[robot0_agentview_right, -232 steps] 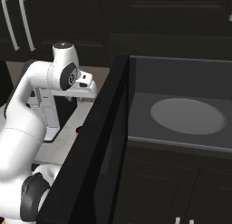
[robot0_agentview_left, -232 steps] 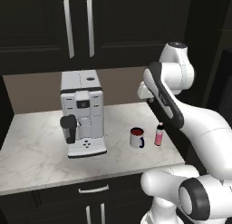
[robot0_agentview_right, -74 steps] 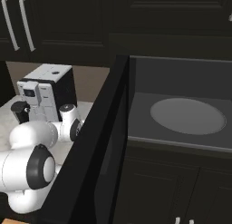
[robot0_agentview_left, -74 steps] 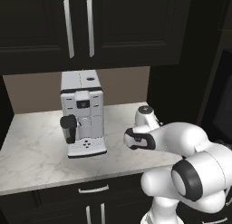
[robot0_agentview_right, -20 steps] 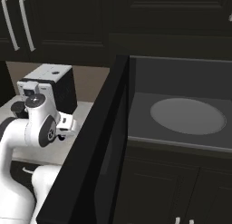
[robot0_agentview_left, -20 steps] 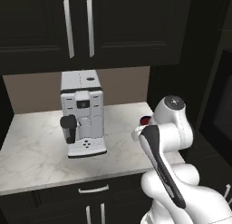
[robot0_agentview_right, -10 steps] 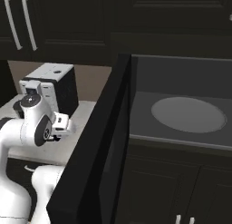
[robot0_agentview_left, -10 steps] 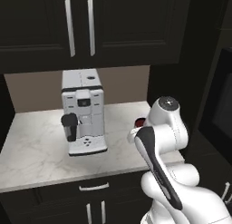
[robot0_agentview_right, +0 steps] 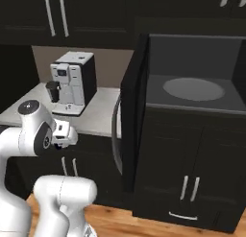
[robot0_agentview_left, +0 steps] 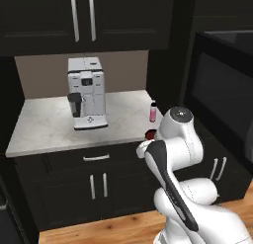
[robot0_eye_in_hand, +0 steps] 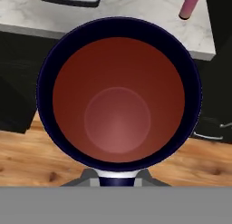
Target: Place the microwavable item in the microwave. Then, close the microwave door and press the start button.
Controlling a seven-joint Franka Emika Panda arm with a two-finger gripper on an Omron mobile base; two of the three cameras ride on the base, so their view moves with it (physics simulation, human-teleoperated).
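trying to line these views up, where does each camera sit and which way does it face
Left base view: behind the arm's left, looking forward and down at the counter, coffee machine and pink bottle; the white arm rises at lower right.
Right base view: behind the arm's right, facing the open microwave and its door; the arm stands at lower left.
Hand view: on the hand, looking straight into the mug, wood floor below.
Shared: both base views show the coffee machine and counter; the bottle appears in the left base and hand views.

My base views both show the coffee machine (robot0_agentview_left: 87,92) on the counter (robot0_agentview_left: 44,127); hand view: close, above counter edge.
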